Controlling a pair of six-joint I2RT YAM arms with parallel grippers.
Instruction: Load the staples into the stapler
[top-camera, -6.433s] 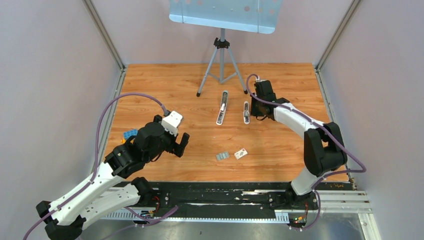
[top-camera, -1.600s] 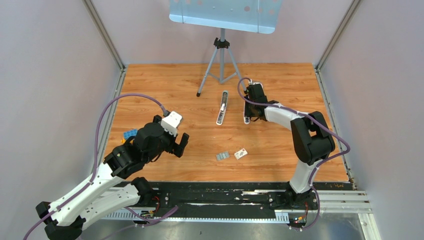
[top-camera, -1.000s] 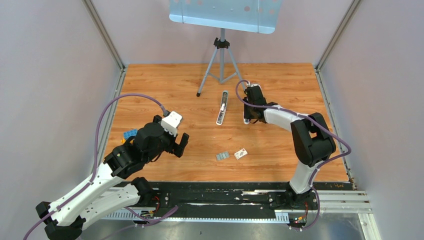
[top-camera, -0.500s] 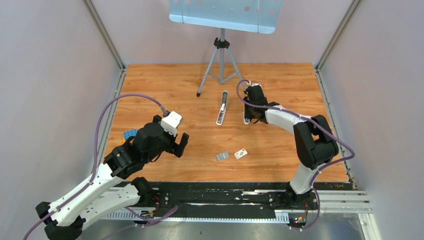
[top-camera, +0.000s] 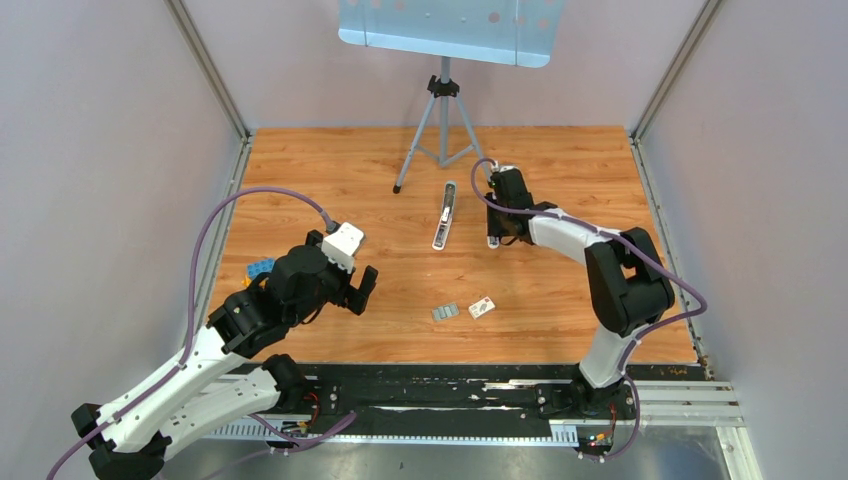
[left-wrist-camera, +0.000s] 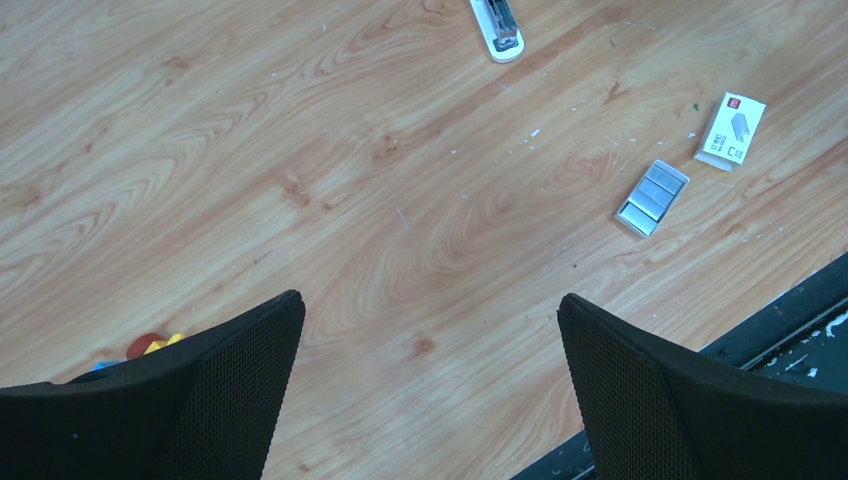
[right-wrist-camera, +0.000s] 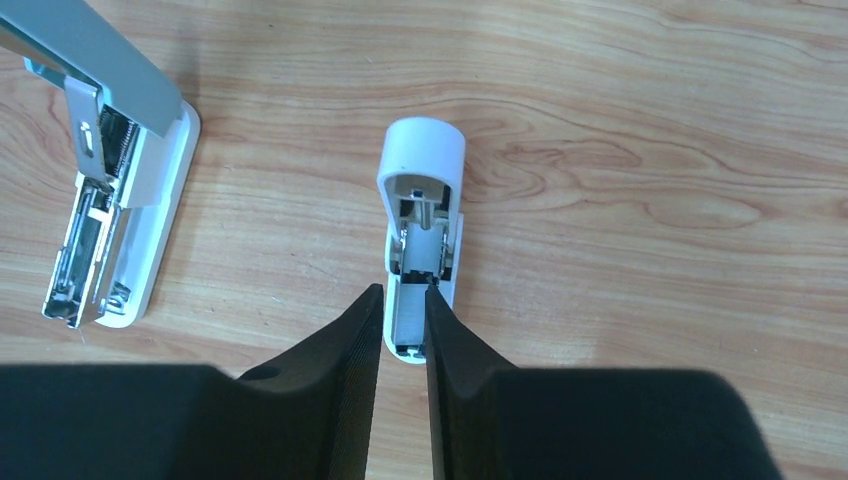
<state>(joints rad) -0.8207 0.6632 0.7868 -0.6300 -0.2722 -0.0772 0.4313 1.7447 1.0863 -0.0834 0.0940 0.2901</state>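
Observation:
The stapler (top-camera: 443, 215) lies opened out at mid-table; its grey-blue top and white base show at the left of the right wrist view (right-wrist-camera: 110, 230). A shorter white stapler part (right-wrist-camera: 422, 200) with an open metal channel lies to its right (top-camera: 492, 238). My right gripper (right-wrist-camera: 402, 292) (top-camera: 505, 215) is nearly closed above this part's near end. The staples (top-camera: 446, 312) (left-wrist-camera: 652, 197), a flat grey block, lie nearer the front. My left gripper (top-camera: 362, 290) (left-wrist-camera: 430, 300) is open and empty, left of the staples and above the table.
A small white carton with a red mark (top-camera: 481, 307) (left-wrist-camera: 731, 129) lies just right of the staples. A tripod (top-camera: 443, 120) stands at the back centre. A blue and yellow toy (top-camera: 260, 267) sits at the left edge. Walls enclose three sides.
My right gripper has moved a little left and down over the white stapler part, and the right elbow has swung inward. In the last second almost nothing has moved. The left arm is still.

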